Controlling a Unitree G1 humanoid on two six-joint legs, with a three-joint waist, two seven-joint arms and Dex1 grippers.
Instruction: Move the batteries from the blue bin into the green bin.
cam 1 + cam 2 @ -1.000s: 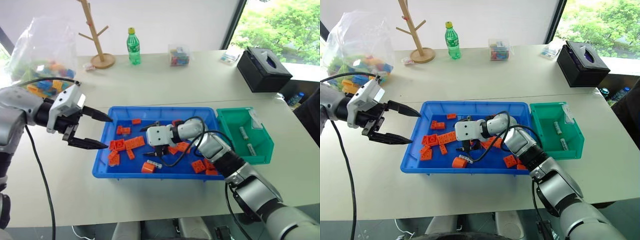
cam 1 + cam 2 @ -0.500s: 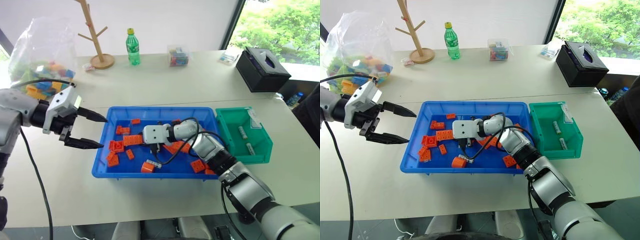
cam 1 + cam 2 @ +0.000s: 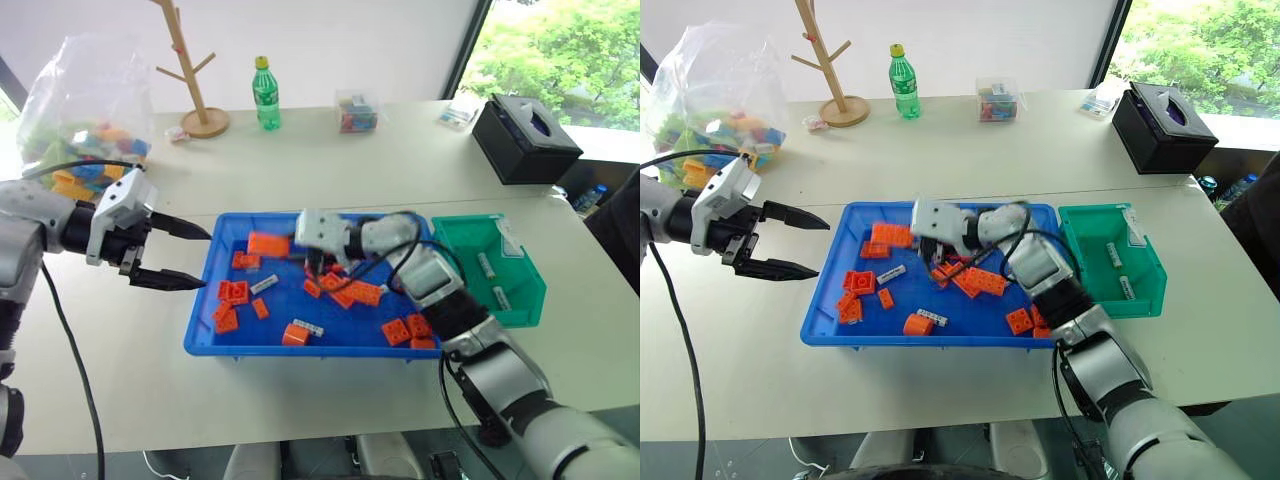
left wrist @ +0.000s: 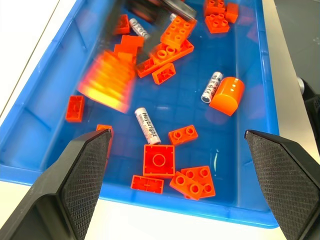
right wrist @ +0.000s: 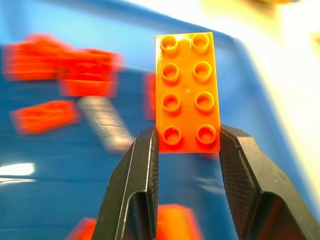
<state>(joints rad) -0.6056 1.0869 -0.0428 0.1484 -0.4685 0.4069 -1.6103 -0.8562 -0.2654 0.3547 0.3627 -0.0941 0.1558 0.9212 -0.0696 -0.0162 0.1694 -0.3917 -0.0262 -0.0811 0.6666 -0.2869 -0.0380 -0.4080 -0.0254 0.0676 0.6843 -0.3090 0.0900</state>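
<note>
blue bin point(image 3: 200, 335) set at the table's point(image 3: 300, 170) near middle, green bin point(image 3: 520, 300) placed just beside it on the right, batteries point(image 4: 147, 125) scattered among bricks point(image 4: 159, 160) in the former, two more batteries laid in the latter, tissue box point(image 3: 527, 138) set behind at far right

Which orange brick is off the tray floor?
The eight-stud orange brick clamped in the right gripper. The others lie loose in the blue bin.

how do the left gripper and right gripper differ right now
The left gripper is open and holds nothing; the right gripper is shut on an orange brick. The left gripper sits outside the blue bin, at its left end; the right gripper is over the bin. Both have two black fingers.
</note>
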